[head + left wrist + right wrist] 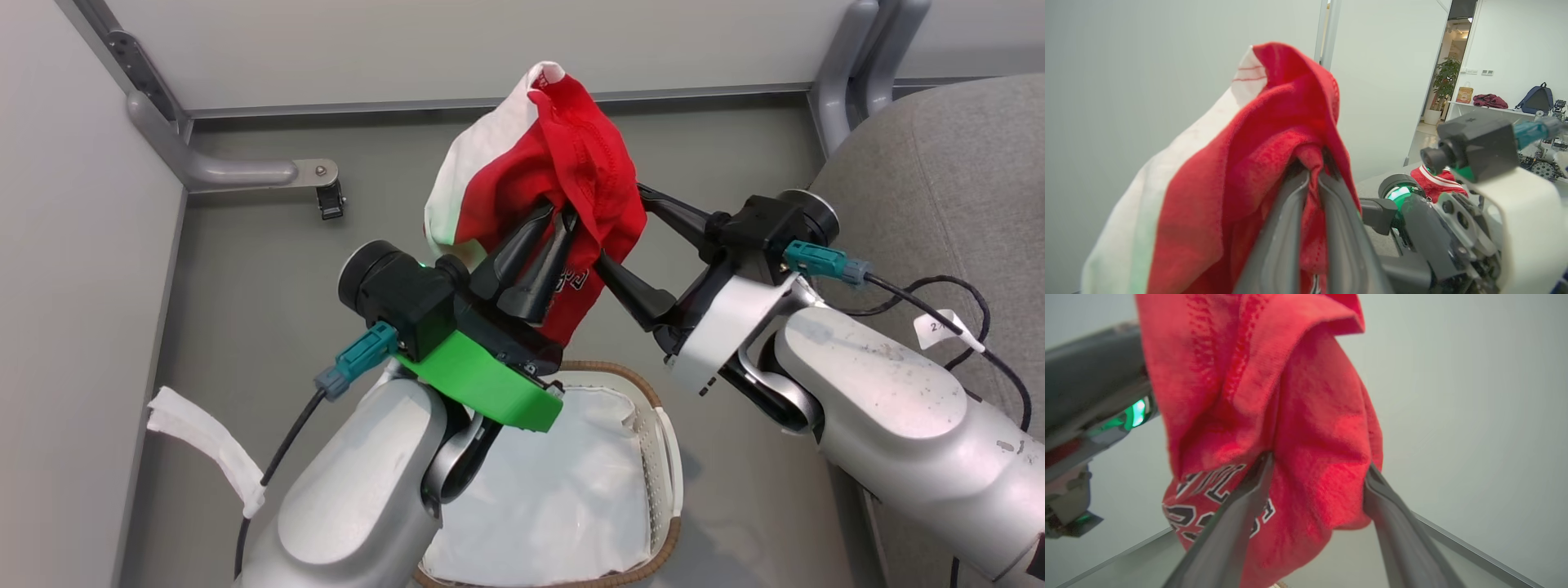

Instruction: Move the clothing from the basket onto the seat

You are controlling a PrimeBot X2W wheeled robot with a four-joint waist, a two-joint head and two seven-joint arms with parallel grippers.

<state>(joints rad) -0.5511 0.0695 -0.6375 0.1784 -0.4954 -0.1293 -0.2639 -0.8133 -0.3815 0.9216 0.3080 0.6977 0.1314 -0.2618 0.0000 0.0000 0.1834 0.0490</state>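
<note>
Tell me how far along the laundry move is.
Done: one red piece with white stripes already seems to lie on the seat, and the basket's visible part holds its white sheet, no red. In hand: the left hand is shut on a red garment held above the basket; the right hand stands open around it. Left: carry it to the seat and release.

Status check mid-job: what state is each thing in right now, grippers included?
left gripper: shut on the red garment
right gripper: open, straddling the red garment
red garment: bunched, hanging lifted above the basket
basket: upright, white sheet lining it
seat: held red garment not yet on it
</note>
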